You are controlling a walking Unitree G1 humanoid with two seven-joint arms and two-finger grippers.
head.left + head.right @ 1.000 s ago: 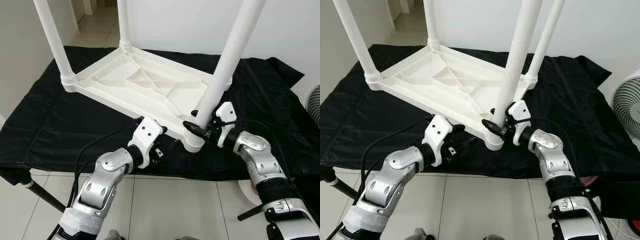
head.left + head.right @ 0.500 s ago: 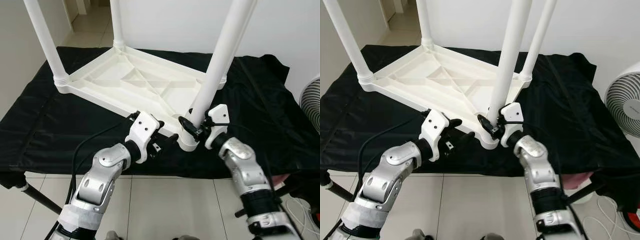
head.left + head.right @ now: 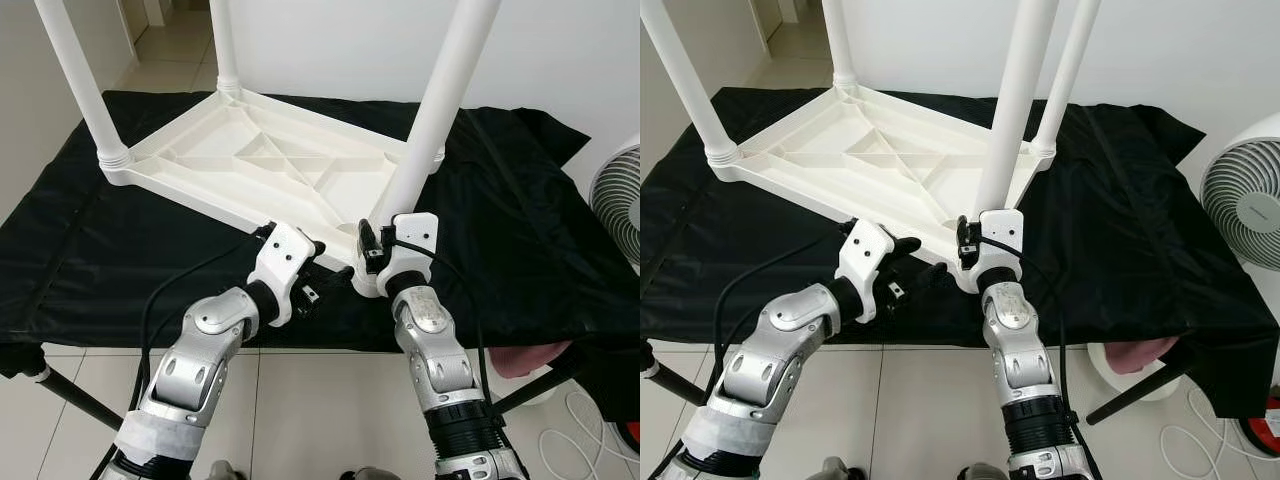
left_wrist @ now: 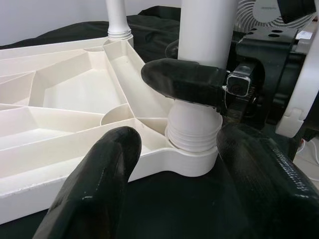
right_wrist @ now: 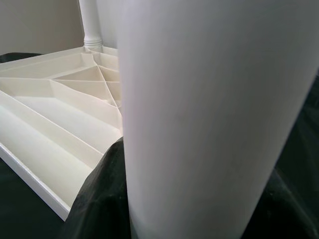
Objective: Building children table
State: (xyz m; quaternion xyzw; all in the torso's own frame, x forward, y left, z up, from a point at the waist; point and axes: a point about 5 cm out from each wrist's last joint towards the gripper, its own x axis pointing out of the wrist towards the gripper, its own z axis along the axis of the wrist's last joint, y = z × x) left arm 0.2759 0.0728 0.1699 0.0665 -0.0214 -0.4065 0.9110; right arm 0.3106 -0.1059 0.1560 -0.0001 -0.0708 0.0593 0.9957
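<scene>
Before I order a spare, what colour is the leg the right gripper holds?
White, the table leg in the right gripper; clearest in the right eye view.

Black cloth-covered stand (image 3: pixel 90 250), upturned white children's table (image 3: pixel 255 170) resting on it, legs up

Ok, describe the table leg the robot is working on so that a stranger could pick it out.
On the black cloth lies an upside-down white tabletop with legs standing up. Take the nearest corner's leg: unlike the others, the right claw is clamped around its base.
</scene>
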